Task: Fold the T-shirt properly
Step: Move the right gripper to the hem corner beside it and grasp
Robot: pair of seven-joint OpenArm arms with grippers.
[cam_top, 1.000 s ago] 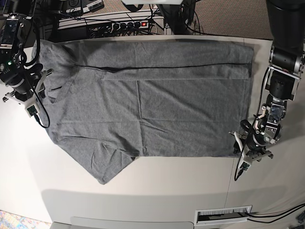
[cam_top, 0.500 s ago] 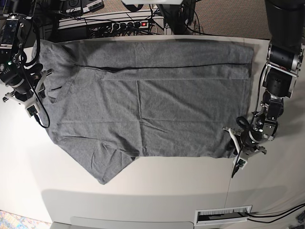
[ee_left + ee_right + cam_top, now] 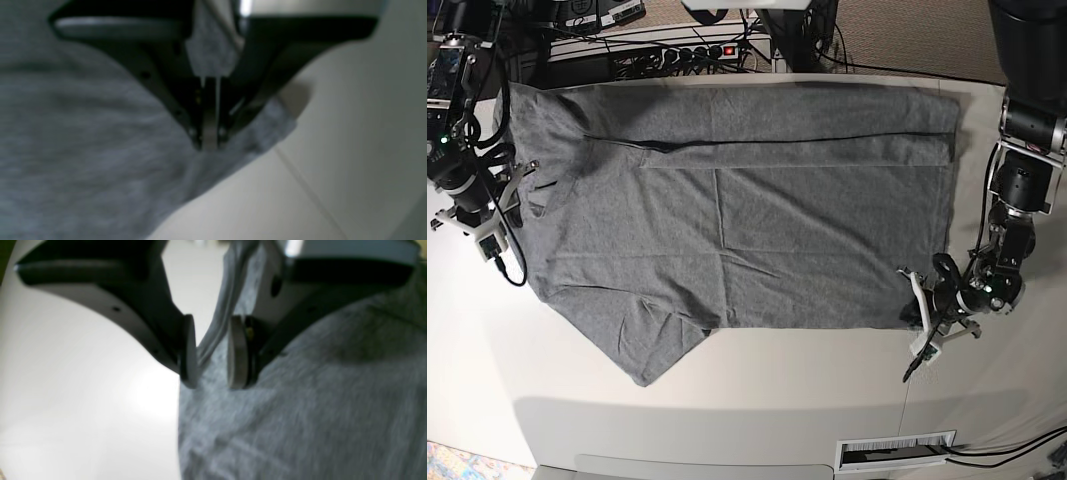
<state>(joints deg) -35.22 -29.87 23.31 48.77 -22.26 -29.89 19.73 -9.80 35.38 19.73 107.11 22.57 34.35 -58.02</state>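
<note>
base view: the t-shirt [image 3: 747, 210] lies spread flat across the white tabletop [image 3: 757, 400], reaching from near the far edge toward the middle, one sleeve [image 3: 652, 345] pointing to the near edge on that view's left side, and a long crease running across the upper part of the cloth. my left claw [image 3: 924, 318] sits at the near corner of the hem on that view's right; in the left wrist view the left claw [image 3: 209, 140] has its fingers drawn tight together with the grey t-shirt [image 3: 83, 150] bunched around the tips and a scrap of cloth showing between the finger bases, so i read it as pinching the hem corner, though the blur leaves the exact bite uncertain. pale tabletop [image 3: 333, 166] shows just beside that corner. my right claw [image 3: 502, 205] hangs above the opposite edge of the garment, by the sleeve near the collar end. in the right wrist view the right claw [image 3: 208, 373] is parted by a narrow gap, and the t-shirt [image 3: 300, 423] edge shows through between the two pads [image 3: 237, 353], well below them; bare tabletop [image 3: 83, 390] lies just beside.
</note>
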